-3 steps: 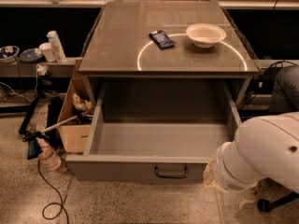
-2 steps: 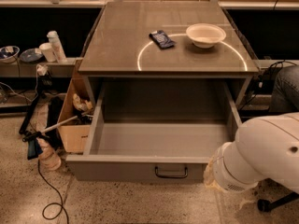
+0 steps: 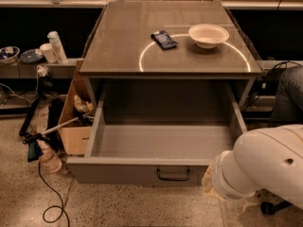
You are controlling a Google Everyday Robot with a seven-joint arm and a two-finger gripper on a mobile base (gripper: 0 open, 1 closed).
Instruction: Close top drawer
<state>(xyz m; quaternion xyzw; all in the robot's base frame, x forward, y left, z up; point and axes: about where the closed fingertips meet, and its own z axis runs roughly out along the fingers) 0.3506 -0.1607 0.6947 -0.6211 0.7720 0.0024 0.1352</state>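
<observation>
Inspector A: Changes since the earlier views?
Inspector B: One detected. The wide grey metal top drawer [image 3: 118,171] shows no shift, pulled out; the bulky white robot arm [image 3: 265,167] has moved slightly lower, at its right front corner, hiding the gripper.

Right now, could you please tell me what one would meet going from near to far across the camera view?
Dark loop handle → top drawer, open and empty → cabinet top → white bowl. The gripper is out of view; only the white arm shows, at the lower right.
</observation>
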